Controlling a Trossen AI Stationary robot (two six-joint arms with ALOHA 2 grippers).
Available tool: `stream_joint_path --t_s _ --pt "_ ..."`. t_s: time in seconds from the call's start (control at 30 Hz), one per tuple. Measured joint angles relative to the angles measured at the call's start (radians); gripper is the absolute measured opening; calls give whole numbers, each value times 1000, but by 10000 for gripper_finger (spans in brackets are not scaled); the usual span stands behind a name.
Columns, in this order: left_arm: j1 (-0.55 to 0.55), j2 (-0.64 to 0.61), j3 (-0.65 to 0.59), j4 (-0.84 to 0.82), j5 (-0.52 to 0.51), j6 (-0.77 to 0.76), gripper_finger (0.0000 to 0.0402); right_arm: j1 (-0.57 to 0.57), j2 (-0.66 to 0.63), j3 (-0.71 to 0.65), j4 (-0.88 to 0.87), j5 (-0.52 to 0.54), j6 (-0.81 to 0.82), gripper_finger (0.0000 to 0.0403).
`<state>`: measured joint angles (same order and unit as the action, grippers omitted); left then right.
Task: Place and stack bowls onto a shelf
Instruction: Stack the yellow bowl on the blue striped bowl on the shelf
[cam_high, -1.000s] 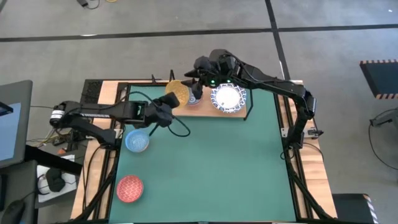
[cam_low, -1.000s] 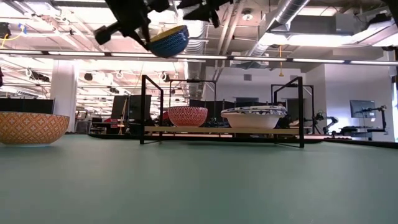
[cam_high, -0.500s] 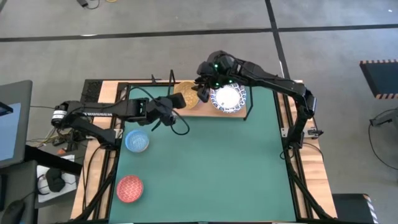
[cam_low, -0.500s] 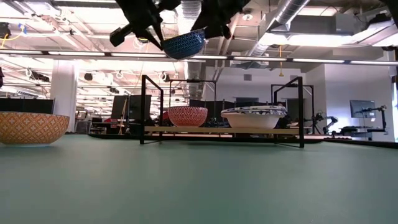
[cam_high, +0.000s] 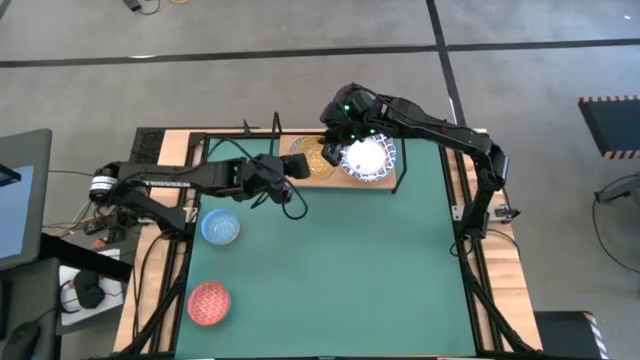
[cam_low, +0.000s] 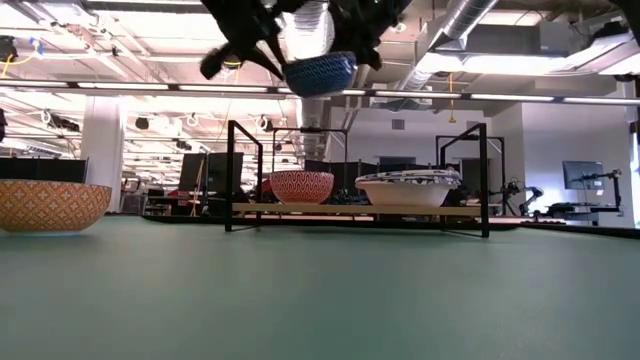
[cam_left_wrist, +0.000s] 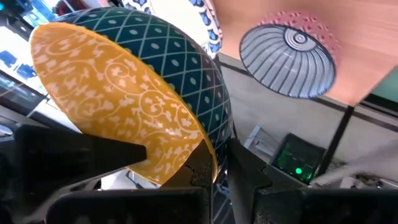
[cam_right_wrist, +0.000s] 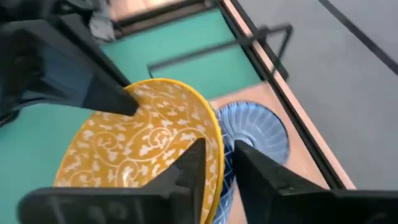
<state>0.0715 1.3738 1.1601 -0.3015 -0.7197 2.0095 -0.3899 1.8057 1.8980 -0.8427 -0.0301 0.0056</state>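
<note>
Gripping yellow bowl (cam_high: 316, 160) rim: left jaws clenched, right still closing; wrist views reveal striped bowl (cam_left_wrist: 289, 55) beneath, on shelf (cam_high: 389, 183).

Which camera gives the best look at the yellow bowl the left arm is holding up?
The left wrist view: the yellow bowl fills it, yellow floral inside, teal lattice outside. The right wrist view shows its inside, the low view only its blue outside above the shelf, and the high view a small disc.

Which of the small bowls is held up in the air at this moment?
The yellow bowl, dark blue outside. The left gripper grips its rim above the shelf; the right gripper is still closing on it. The others rest on surfaces.
</note>
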Motion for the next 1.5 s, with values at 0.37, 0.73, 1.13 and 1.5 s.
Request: stream_joint_path --t_s 0.37,0.73,1.13,1.5 --pt "-6 91 5 202 9 52 9 -13 2 -16 -213 13 -11 64" --pt "19 87 8 304 4 -144 0 -13 3 -22 -147 31 19 38" --pt "129 -220 5 130 25 -1252 2 -97 141 -20 193 79 122 38" --pt "321 -460 -94 -224 338 -2019 100 -111 313 -20 263 77 129 38"
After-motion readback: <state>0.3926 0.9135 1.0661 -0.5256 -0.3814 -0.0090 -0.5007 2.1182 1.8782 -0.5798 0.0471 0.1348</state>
